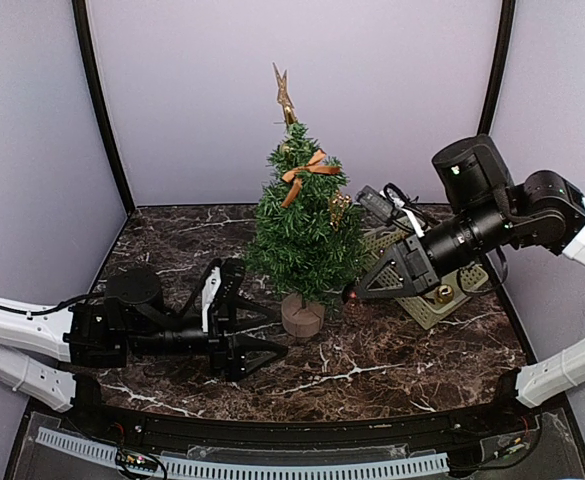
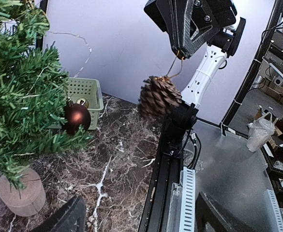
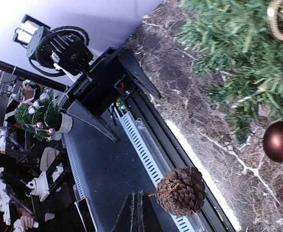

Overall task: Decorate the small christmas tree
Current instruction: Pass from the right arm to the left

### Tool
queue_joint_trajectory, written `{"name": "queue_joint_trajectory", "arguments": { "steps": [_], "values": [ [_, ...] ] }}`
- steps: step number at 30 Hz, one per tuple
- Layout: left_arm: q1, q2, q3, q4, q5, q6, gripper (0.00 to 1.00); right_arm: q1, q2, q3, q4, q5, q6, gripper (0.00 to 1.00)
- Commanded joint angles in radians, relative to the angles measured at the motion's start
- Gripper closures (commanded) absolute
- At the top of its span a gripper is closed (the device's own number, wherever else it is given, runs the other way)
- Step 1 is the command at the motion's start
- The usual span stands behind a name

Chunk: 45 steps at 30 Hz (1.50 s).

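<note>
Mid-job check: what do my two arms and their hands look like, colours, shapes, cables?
Both arms are white links joined by black cylindrical joints. The left arm ends in the left hand, black with a white plate on top. The right arm has a green light on one joint and a black cable looping by its wrist; the right hand is black, wedge-shaped and ridged.

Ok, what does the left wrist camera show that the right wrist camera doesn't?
Only the left wrist view: the green basket behind the tree.
Only the right wrist view: a gold ring hanging high in the branches.
Both: the tree, the brown bauble on a low branch, and the cone dangling by its wire hook from the shut right pincer.
</note>
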Motion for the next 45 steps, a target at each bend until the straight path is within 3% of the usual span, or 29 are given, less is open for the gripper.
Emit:
{"name": "queue_joint_trajectory", "arguments": {
  "steps": [1, 8, 17, 35, 39, 45],
  "values": [
    [-0.032, 0.043, 0.043, 0.145, -0.011, 0.026, 0.16, 0.061, 0.019, -0.008, 0.135, -0.050, 0.046, 1.00],
    [-0.053, 0.078, 0.056, 0.214, 0.004, 0.049, 0.09, 0.124, 0.067, 0.006, 0.228, -0.081, 0.065, 1.00],
    [-0.055, 0.085, 0.060, 0.259, 0.125, 0.056, 0.05, 0.171, 0.147, 0.063, 0.272, -0.109, 0.040, 1.00],
    [-0.056, 0.094, 0.049, 0.276, 0.072, 0.066, 0.03, 0.184, 0.192, 0.096, 0.298, -0.122, 0.028, 1.00],
    [-0.056, 0.099, 0.046, 0.290, 0.091, 0.059, 0.07, 0.185, 0.188, 0.093, 0.298, -0.120, 0.028, 1.00],
    [-0.056, 0.114, 0.051, 0.283, 0.101, 0.048, 0.23, 0.185, 0.185, 0.091, 0.299, -0.117, 0.028, 1.00]
  ]
}}
